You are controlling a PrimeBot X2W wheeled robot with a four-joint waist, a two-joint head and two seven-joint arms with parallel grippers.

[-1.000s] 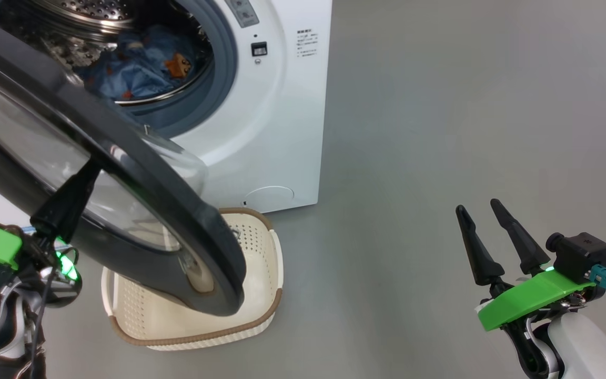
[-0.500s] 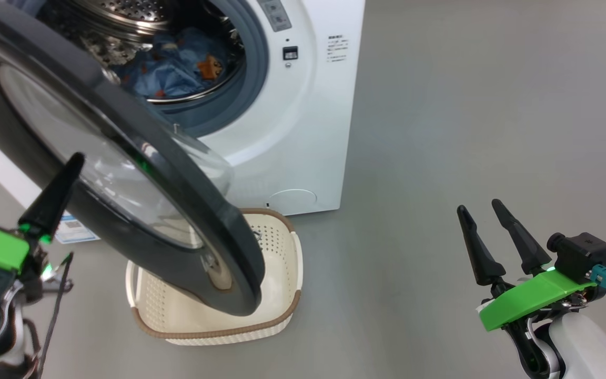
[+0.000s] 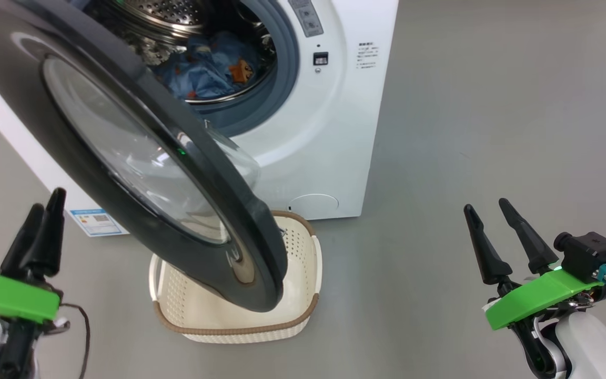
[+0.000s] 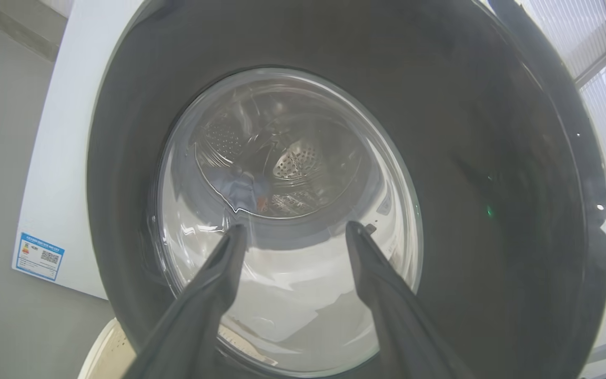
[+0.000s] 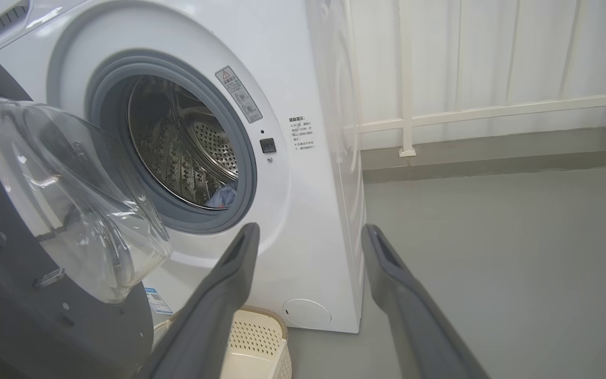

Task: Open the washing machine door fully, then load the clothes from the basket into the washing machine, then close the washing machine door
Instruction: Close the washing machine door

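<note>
One black-rimmed glass door (image 3: 261, 247) hanging ajar on one white washing machine (image 3: 334, 131); blue bear-print clothes (image 3: 208, 68) lying inside; one cream perforated basket (image 3: 311, 263) below; left gripper (image 3: 46, 202), right gripper (image 3: 486, 205) both gaping.

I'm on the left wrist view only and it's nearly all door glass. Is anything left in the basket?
Observer: In the head view, the basket looks empty wherever its inside shows. The washing machine door hangs over part of it, so that part stays unseen.
Operator: And where's the right pincer?
Observer: The right pincer is open and holds nothing. It is out over the grey floor, off to the right and apart from the door and the basket.
</note>
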